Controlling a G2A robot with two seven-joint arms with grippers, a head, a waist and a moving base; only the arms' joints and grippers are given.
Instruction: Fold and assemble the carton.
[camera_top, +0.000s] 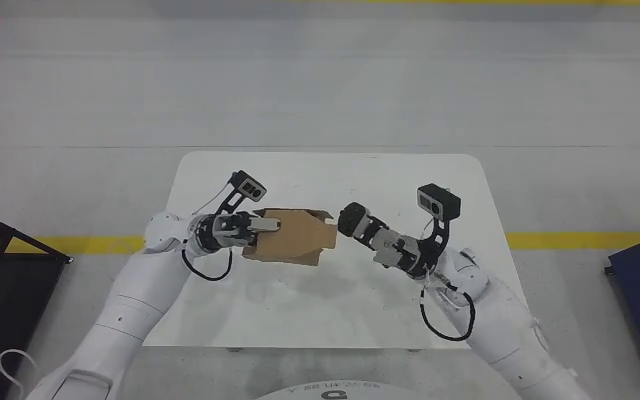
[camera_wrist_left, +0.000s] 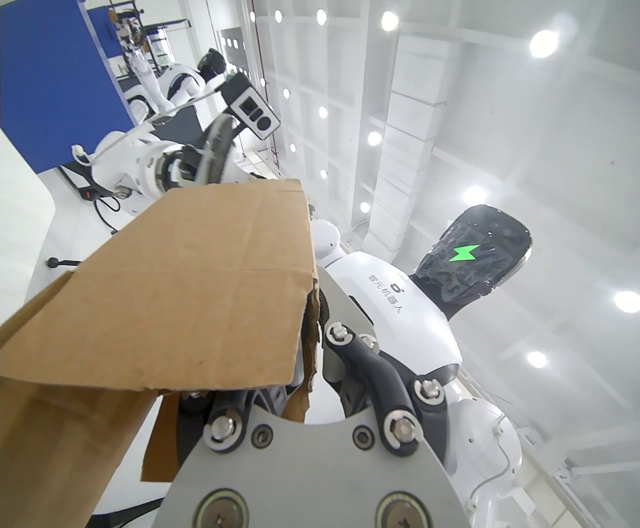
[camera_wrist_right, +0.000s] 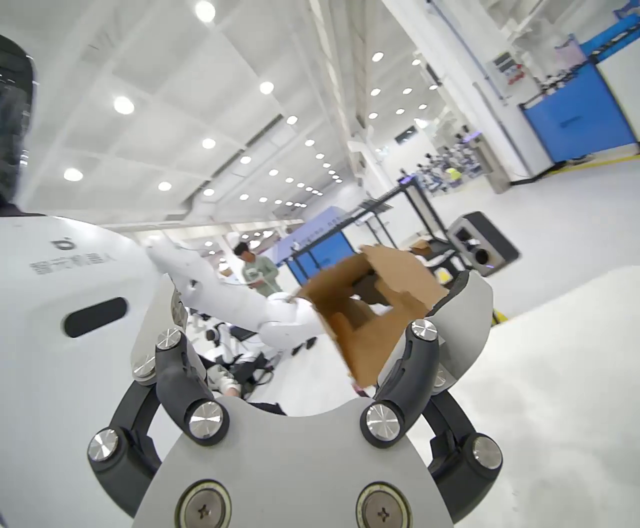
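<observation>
1. From the top view I see a white table (camera_top: 400, 300), rectangular with rounded corners, standing on a pale grey floor (camera_top: 320, 80).
2. Its top is plain, smooth and evenly white. In the right wrist view the same table (camera_wrist_right: 575, 360) shows as a matte white surface with a soft curved edge.
3. A yellow line (camera_top: 560, 240) painted on the floor comes out from both short sides of the table, roughly level with its middle.
4. The brown carton (camera_top: 292, 236) is over the middle of the table, a little toward the robot's left. I cannot tell whether its underside touches the top or hangs just above it.
</observation>
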